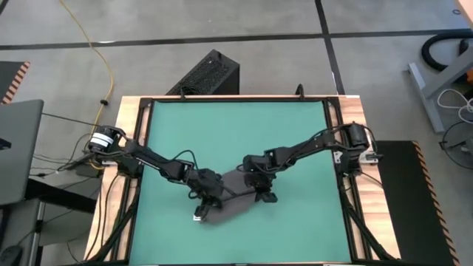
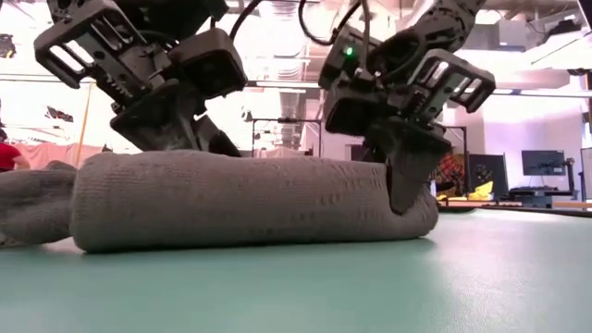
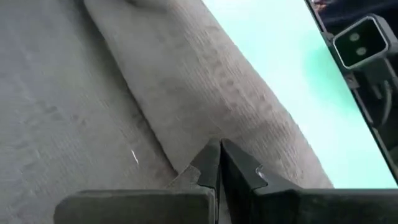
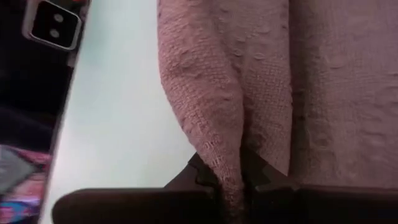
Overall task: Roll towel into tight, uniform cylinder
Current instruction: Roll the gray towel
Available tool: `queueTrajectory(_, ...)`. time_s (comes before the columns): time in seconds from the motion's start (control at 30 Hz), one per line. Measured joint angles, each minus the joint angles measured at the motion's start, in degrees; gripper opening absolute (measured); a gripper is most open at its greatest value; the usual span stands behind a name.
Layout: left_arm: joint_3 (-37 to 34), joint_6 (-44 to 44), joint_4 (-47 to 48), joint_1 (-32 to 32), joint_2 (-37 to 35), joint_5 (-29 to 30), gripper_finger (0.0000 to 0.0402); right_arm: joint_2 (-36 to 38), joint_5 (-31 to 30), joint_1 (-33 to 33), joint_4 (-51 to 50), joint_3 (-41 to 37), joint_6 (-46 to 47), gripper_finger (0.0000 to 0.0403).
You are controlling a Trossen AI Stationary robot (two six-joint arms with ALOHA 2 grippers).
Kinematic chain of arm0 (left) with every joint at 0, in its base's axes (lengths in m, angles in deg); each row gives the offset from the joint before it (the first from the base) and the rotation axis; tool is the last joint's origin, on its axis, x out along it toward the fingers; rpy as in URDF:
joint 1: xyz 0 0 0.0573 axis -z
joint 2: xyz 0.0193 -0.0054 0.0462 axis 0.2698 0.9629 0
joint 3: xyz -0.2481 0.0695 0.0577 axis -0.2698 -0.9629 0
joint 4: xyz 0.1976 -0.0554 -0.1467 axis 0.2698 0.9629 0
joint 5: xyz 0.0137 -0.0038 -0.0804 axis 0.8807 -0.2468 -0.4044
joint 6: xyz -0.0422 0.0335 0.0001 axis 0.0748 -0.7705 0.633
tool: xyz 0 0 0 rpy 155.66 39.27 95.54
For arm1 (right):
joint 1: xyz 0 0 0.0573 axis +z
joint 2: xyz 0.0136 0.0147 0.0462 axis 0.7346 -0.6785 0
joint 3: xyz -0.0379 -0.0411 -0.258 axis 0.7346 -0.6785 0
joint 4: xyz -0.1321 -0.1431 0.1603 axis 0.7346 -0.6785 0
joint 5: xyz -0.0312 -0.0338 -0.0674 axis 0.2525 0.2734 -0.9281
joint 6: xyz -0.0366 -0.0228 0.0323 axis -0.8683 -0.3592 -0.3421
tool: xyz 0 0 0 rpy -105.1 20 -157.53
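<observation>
A rolled dark grey towel (image 2: 250, 199) lies across the green worktop (image 2: 370, 287), with the left gripper (image 2: 171, 125) behind it and the right gripper (image 2: 407, 176) pinching its right end.

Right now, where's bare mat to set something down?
Free: the far half of the green mat, from the arms to the black frame, plus strips beside each side rail. Crowded: near centre, where left gripper and right gripper work the towel.

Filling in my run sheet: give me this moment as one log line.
towel: partly rolled on green mat | left gripper: shut, at roll | right gripper: shut on towel fold
</observation>
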Motion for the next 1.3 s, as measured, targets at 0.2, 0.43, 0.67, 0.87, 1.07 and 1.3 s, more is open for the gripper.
queueTrajectory(0.2,1.54,-2.52,-0.21,1.32,-2.74,5.44,0.0000,-4.13,7.63,-1.70,1.99,0.98,7.08,0.0035)
queueTrajectory(0.43,4.26,-1.16,0.06,5.32,-4.54,8.20,0.0004,-5.52,10.14,-3.58,2.10,2.24,9.27,0.0035)
queueTrajectory(0.67,4.66,3.66,6.09,8.26,-4.02,12.35,0.0071,-4.62,9.83,-4.45,2.47,2.11,8.90,0.0035)
queueTrajectory(0.87,4.68,6.51,6.07,8.28,-4.02,12.25,0.0169,-4.55,9.24,-4.39,2.21,2.11,8.88,0.0035)
queueTrajectory(1.07,4.68,8.12,6.17,8.28,-4.02,11.93,0.0238,-4.53,9.23,-4.41,2.15,2.11,8.62,0.0036)
queueTrajectory(1.3,5.78,10.50,13.99,7.94,-4.02,12.36,0.0249,-4.53,9.23,-4.41,2.15,2.11,8.51,0.0036)
